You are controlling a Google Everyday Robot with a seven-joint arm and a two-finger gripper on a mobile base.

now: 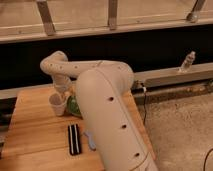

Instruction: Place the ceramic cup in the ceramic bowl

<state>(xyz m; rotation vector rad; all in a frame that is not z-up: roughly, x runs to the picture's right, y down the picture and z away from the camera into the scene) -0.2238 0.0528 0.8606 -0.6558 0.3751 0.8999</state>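
The big pale arm (pixel 107 105) fills the middle of the room from where I stand. It reaches out over the wooden desk (pixel 35 135) and bends back down toward the far left part of it. The ceramic bowl (pixel 74 106) sits there, green and glossy, half hidden behind the arm. The ceramic cup (pixel 57 104) is just beside the bowl on its left, close enough that they may be touching, and it looks a little tilted. The gripper (pixel 63 92) hangs right over the cup's mouth, on the bowl side. I cannot tell from here whether it has the cup in its grasp.

To my eye the cup is not yet in the bowl. Doing this step well means lifting the cup high enough for its base to clear the dark rim, carrying it a short way right, and setting it down upright at the centre, slowly, since ceramic on ceramic will chip or skid. A black bar (pixel 74 139) lies nearer me, well out of the way.
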